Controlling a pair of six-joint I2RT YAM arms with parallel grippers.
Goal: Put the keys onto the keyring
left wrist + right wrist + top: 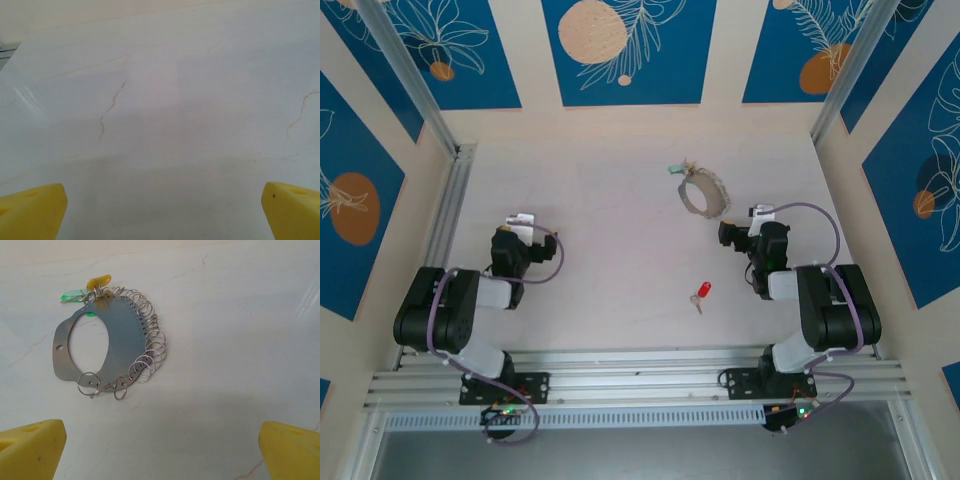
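The red-headed key (701,292) lies flat on the pale table (610,170), nearest the bases and just left of the right arm. The left gripper (160,212) hangs over bare tabletop, yellow fingers (30,212) spread wide with nothing between them. The right gripper (160,450) gapes empty too. Just beyond it sits the keyring (122,347), a grey plate edged with small rings, its teal tag (72,294) at the far end.

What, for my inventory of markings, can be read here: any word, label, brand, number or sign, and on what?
No text can be read.
White patch on the left arm's wrist: too small to read.
White patch on the right arm's wrist: too small to read.
Keyring, its green tag and yellow tag: no writing visible.
Red key: too small to tell.
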